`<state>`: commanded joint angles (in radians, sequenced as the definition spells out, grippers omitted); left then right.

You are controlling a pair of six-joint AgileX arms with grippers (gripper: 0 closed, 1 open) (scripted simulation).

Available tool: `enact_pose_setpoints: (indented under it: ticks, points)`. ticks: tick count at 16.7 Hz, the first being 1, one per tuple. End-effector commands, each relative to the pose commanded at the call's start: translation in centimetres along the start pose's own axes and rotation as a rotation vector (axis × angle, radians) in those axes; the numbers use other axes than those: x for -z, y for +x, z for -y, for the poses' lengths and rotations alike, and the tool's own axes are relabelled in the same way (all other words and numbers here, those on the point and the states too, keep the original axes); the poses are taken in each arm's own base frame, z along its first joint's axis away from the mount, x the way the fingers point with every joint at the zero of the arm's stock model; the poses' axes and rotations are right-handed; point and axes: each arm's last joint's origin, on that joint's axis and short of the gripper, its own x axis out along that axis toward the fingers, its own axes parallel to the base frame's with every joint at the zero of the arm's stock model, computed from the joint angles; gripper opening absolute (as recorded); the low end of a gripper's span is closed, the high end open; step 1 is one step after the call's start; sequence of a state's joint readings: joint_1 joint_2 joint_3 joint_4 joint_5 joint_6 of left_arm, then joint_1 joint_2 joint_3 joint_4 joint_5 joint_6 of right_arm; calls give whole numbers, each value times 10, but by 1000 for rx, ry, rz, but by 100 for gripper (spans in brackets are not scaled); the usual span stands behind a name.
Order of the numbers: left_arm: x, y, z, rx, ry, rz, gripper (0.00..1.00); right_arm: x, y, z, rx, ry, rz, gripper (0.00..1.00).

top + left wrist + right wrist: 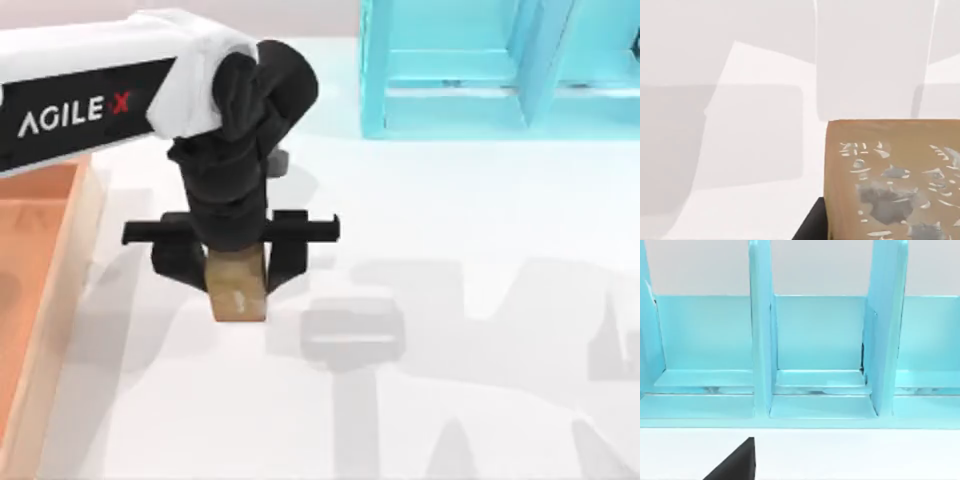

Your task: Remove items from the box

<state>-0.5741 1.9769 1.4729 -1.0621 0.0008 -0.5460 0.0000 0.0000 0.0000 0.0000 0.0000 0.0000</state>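
1. Spanning the whole scene: white table (480,250), with the turquoise blue shelf unit (480,70) at the far edge toward the right side.
2. Large shallow wooden box with light wood rim and orange-brown floor (75,250) at the table's left edge, partly cut off by the top view. Visible part of the floor holds nothing; reddish-brown cup not located.
3. Left arm, white with a black AgileX panel, reaching in from the left across the box rim. Left gripper (238,275) pointing straight down over bare table, just right of the box.
4. Tan-gold wooden cube-like block (238,290) sitting directly under that gripper, between the two black fingers, one on each of its left and right faces. Left wrist view confirms the mottled tan block (890,180) right against the camera, white table behind. Fingers closed onto the block at its own width.
5. Key relation: block lies outside the box, beyond its right rim, in line below the gripper. Contact with the table cannot be told.
6. Judgement: next move likely a release onto the table; straight-up retreat advisable so the block does not tip.
7. Right gripper (735,465) facing the blue shelf compartments, apparently parked; a dark finger tip visible, opening cannot be told.
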Motion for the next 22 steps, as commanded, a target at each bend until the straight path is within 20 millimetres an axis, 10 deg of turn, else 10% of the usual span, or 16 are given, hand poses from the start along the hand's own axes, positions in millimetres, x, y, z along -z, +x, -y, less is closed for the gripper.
enact_pose_setpoints:
  ticks: [9, 22]
  points:
    - [1, 41, 1, -1, 1, -2, 0, 0, 0, 0, 0, 0, 0, 100]
    - [1, 41, 1, -1, 1, -2, 98, 0, 0, 0, 0, 0, 0, 100]
